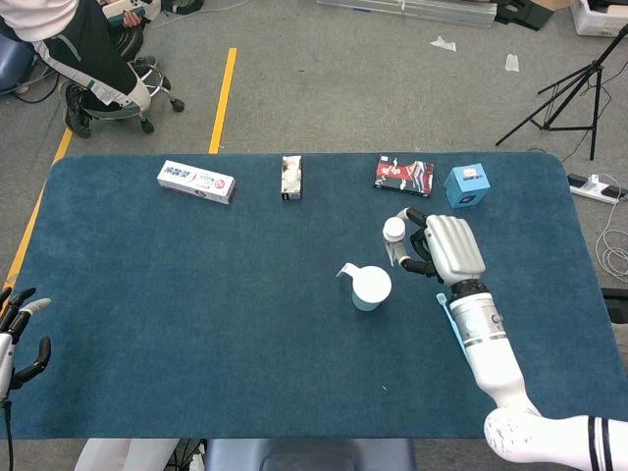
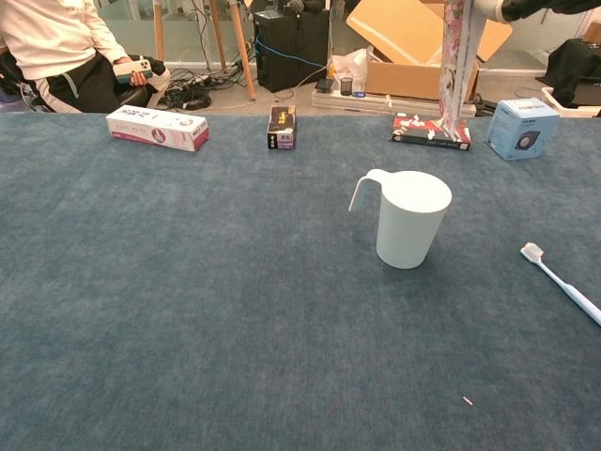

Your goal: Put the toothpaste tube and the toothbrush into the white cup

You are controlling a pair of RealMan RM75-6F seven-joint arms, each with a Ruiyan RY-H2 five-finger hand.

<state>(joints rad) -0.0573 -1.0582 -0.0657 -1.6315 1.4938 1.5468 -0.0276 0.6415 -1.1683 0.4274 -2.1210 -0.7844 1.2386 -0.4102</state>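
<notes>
I've got my right hand (image 1: 446,247) up over the table (image 1: 196,324), just right of the white cup (image 1: 371,287) and a touch beyond it, fingers wrapped round the toothpaste tube (image 2: 455,66); the cap end shows white at the top of my grip in the head view, and in the chest view the tube hangs down long and upright, its flat end above and behind the cup, not inside it; the cup stands upright on the blue cloth, handle pointing left, nothing in it that I can see; the toothbrush (image 2: 563,280) lies flat on the cloth to the right of the cup, bristle end nearer the cup, handle running away to the right edge of the chest view; in the head view my forearm covers only a little of it, a pale blue strip showing; my left hand (image 1: 18,329) sits far to the left of the cup at the table's near corner, fingers spread apart and holding nothing; along the far side, beyond the cup, a white and pink box (image 1: 196,182) well to the left, a small dark box (image 1: 291,178) left of the cup's line, a red and black packet (image 1: 403,175) just right of it, and a blue cube box (image 1: 467,186) further right
</notes>
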